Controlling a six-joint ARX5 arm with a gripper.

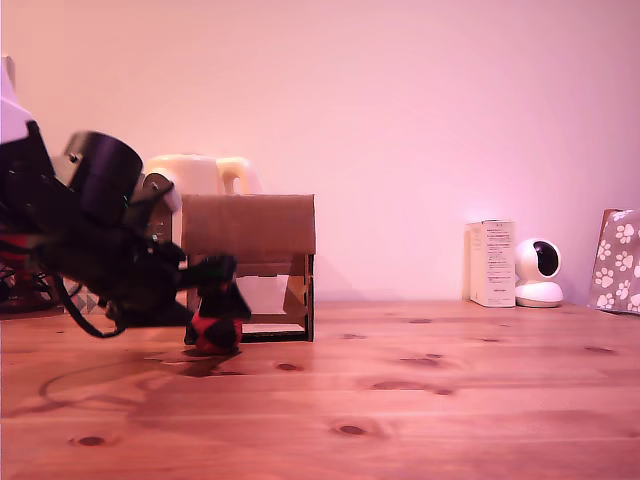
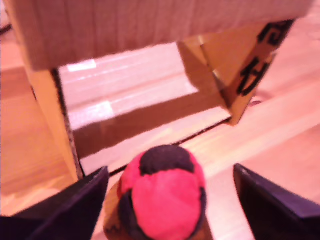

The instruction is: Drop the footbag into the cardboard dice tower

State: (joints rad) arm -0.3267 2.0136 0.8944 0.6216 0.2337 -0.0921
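I have the end effector point(image 1: 222, 300) low over the desk point(image 1: 420, 400), at the exterior view's left, right in front of the tower point(image 1: 250, 265). Its fingers point(image 2: 65, 205) stand apart, one on each side of the footbag point(image 2: 162, 197), with clear gaps between them and the ball in the wrist view, so nothing is clamped. The footbag sits on the desk, just beside the tower's lower front opening, red panels toward me and a black panel on its far side. In the exterior view I see it as a small red and black lump under the dark wrist, touching the wood, with its shadow beneath.

The tower stands upright on the desk, a solid brown band across its top and an open front below. Through the opening I can see the pale sloped ramp point(image 2: 130, 95), lit in patches. One side wall of the tower carries black printed marks that I cannot read.

Behind the tower, a cream kettle point(image 1: 200, 175) shows above its top edge. Well off to the exterior view's right, near the wall, stand a white box point(image 1: 492, 263), a small white camera point(image 1: 539, 272) just beside it, and a grey box with paw prints point(image 1: 618, 262) at the frame's edge. The arm's black body and cables fill the near left of that view.
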